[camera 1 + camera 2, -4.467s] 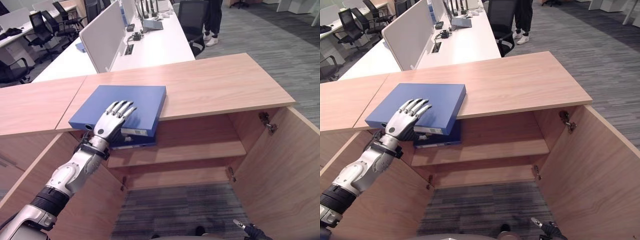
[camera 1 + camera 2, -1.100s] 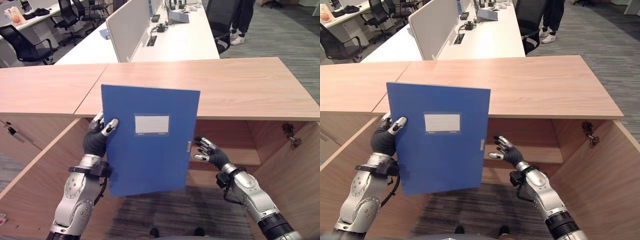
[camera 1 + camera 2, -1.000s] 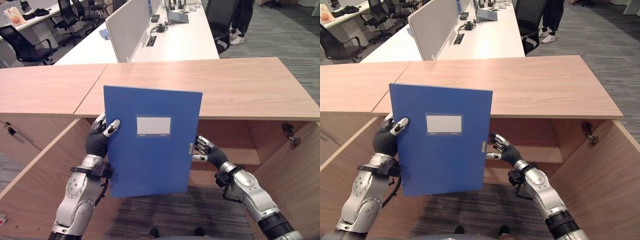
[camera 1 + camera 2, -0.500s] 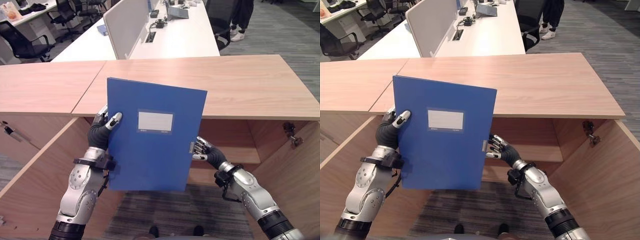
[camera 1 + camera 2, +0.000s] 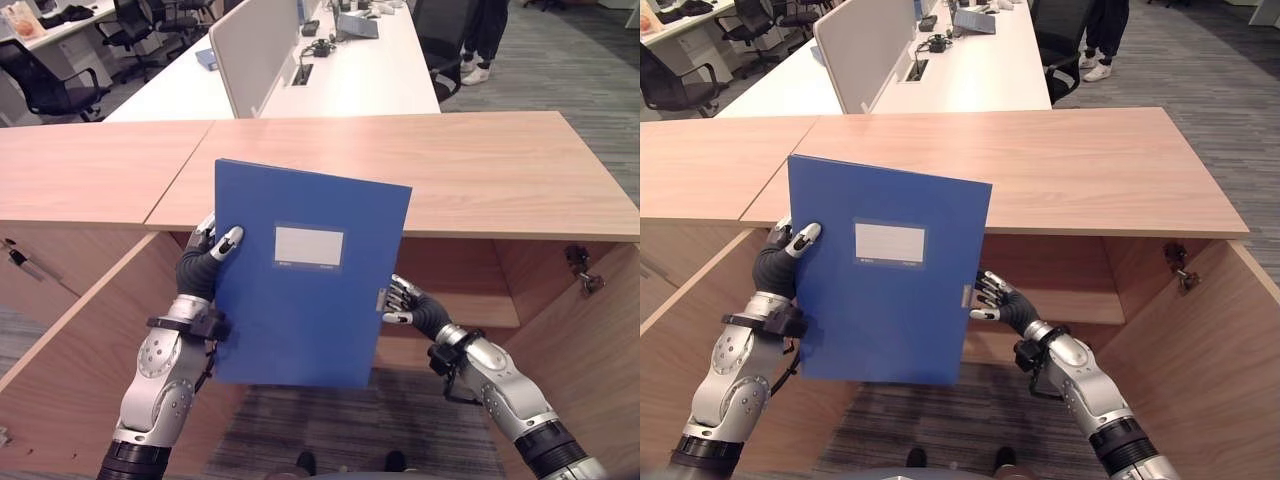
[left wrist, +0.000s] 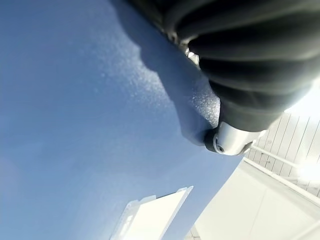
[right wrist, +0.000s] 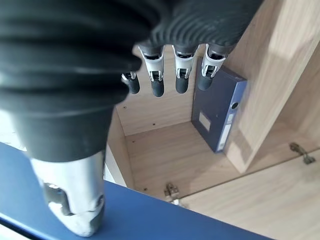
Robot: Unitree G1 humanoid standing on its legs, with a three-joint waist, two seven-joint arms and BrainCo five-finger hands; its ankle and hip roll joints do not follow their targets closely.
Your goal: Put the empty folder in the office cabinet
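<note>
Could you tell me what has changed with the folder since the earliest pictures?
The blue folder, then flat on the cabinet top under the left hand, is now upright before the open cabinet, gripped at its edge by that hand. The right hand has come up to its other edge. The cabinet doors stay open.

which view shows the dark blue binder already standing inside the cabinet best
The right wrist view: the dark blue binder stands upright against the wooden cabinet's wall, spine outward. In both eye views the raised blue folder covers that part of the cabinet.

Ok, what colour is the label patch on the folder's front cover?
White, on the blue folder; it shows best in the left eye view.
</note>
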